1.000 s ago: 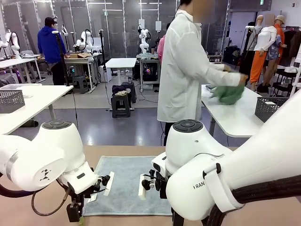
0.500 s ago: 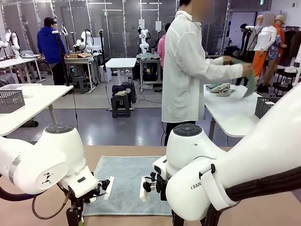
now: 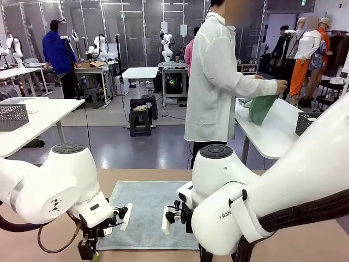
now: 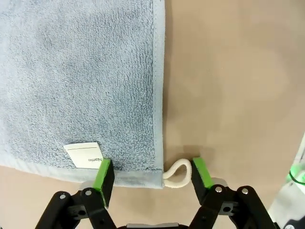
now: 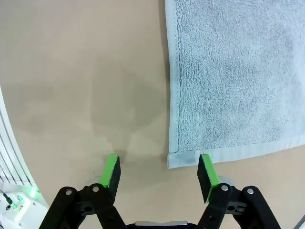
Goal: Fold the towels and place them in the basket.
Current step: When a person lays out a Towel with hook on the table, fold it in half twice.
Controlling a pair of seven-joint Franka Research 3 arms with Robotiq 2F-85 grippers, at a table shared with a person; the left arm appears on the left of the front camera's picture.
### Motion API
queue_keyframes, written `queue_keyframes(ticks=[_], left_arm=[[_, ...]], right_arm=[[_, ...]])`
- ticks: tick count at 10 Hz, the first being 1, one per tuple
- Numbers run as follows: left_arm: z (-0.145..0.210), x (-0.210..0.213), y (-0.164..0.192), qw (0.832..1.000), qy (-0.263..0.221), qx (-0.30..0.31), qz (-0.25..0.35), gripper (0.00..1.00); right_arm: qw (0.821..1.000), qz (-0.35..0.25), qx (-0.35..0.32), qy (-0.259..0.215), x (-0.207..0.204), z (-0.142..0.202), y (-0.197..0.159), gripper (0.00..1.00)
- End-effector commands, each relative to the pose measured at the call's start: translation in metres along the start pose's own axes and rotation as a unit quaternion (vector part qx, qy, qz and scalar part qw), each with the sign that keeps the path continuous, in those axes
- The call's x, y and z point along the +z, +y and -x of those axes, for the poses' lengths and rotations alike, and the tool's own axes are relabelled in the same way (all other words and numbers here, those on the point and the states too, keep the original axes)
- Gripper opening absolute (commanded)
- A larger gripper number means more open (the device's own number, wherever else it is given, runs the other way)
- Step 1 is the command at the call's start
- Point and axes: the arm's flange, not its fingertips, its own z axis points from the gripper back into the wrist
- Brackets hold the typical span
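One pale blue-grey towel (image 3: 146,210) lies flat and unfolded on the brown table between my two arms. In the left wrist view my left gripper (image 4: 153,175) is open, its green pads straddling the towel's near corner (image 4: 143,179), where a white label (image 4: 85,155) and a white loop (image 4: 176,171) sit. My right gripper (image 5: 160,174) is open too, standing over the other near corner of the towel (image 5: 228,86); one pad is over bare table, the other at the hem. A dark mesh basket (image 3: 308,125) stands on the white table at the far right.
A person in a white coat (image 3: 215,82) stands beyond my table, turned to a white side table (image 3: 270,134) and handling a green cloth (image 3: 260,108). Another mesh crate (image 3: 12,115) rests on a white table at the left.
The person lifted the green cloth off the side table and now holds it hanging. My left arm has shifted slightly; the towel lies as before.
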Motion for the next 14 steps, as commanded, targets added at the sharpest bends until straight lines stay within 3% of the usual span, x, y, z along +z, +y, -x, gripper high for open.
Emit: queue_keyframes(ticks=[1,5,6,7,8,13,14], left_arm=[[0.0137,-0.0064,-0.0168,1.0,-0.009,-0.001,-0.009,0.8],[0.0148,-0.0091,-0.0155,1.0,-0.006,-0.002,-0.007,0.8],[0.0147,-0.009,-0.0152,1.0,-0.003,-0.003,-0.011,0.8],[0.0154,-0.0091,-0.0137,1.0,-0.004,-0.001,-0.008,0.61],[0.0157,-0.0089,-0.0137,1.0,-0.006,0.001,-0.007,0.71],[0.0169,-0.0113,-0.0118,1.0,-0.006,0.006,-0.011,0.71],[0.0164,-0.0117,-0.0117,1.0,-0.004,0.006,-0.014,0.52]], right_arm=[[1.0,-0.001,0.0,-0.005,-0.0029,-0.0011,-0.0056,0.81],[1.0,0.004,0.002,-0.01,-0.0076,0.0009,-0.0075,0.81],[1.0,0.007,0.011,-0.014,-0.0085,0.0014,-0.0102,0.77],[1.0,0.004,0.0,-0.012,-0.0084,0.0014,-0.0094,0.62],[1.0,0.005,0.0,-0.013,-0.0085,0.0013,-0.0091,0.6],[1.0,0.01,-0.003,-0.016,-0.0111,0.0027,-0.0105,0.6],[1.0,0.013,-0.003,-0.016,-0.0115,0.003,-0.0103,0.4]])
